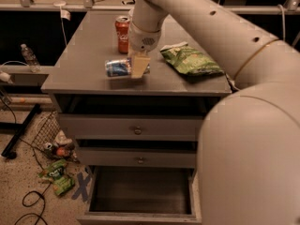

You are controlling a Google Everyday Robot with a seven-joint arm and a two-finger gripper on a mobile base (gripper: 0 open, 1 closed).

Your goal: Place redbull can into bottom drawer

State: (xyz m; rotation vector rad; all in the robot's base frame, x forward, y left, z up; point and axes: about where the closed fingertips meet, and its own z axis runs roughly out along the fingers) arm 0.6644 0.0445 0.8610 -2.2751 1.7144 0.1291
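Observation:
The redbull can (117,67), blue and silver, is held on its side just above the grey cabinet top (84,74), left of centre. My gripper (139,67) hangs down from the white arm right at the can's right half, and its beige tip covers part of the can. The bottom drawer (140,193) is pulled out below, with its dark inside showing and nothing visible in it.
A red Coca-Cola can (123,34) stands upright just behind the gripper. A green chip bag (190,59) lies on the right of the top. Two shallower knobbed drawers (137,129) sit slightly open above the bottom one. Litter and cables (56,175) lie on the floor at left.

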